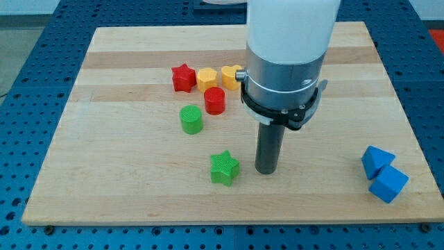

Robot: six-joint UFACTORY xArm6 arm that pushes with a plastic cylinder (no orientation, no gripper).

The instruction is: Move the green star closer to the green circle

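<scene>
Green star just left of my tip, apart

A pale wooden board (its grain laid in lengthwise strips) is set on a blue perforated surface, whose rows of small holes are seen along every edge. Even, soft light is cast from above. At the view's top, the white arm and the blue surface are seen.
</scene>
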